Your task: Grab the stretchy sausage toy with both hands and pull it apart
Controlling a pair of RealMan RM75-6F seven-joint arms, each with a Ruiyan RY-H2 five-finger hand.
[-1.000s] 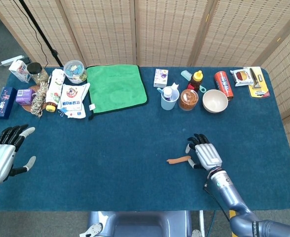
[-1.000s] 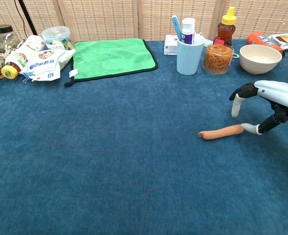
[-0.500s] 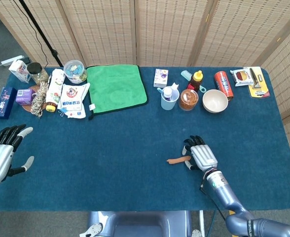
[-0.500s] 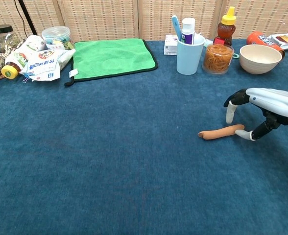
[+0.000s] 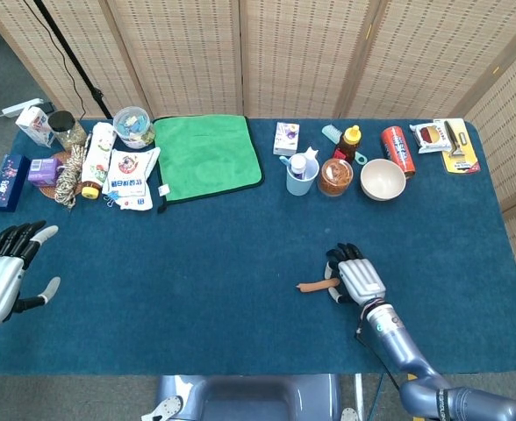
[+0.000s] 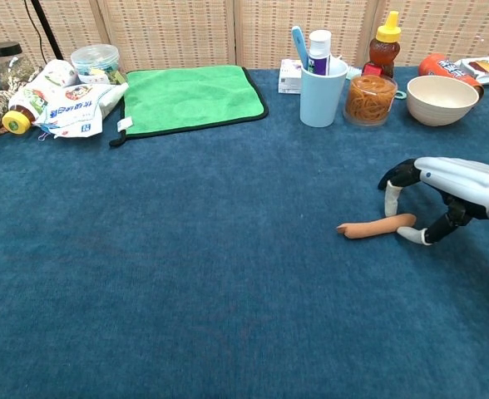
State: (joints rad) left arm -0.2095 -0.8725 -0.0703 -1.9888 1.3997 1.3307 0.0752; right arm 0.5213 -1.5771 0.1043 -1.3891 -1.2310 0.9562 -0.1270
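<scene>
The orange-brown sausage toy lies flat on the blue table, right of centre. My right hand hovers over its right end, fingers arched down on either side of that end and closing on it. One fingertip sits close against the toy's right tip. My left hand is far off at the table's left edge, fingers spread and holding nothing; the chest view does not show it.
Along the back stand a blue cup with toothbrush, a jar of rubber bands, a honey bottle and a cream bowl. A green cloth lies back centre-left, packets and jars at back left.
My right hand has slid slightly left and lowered over the sausage toy's right end. The toy has not moved. My left hand has stayed still.
</scene>
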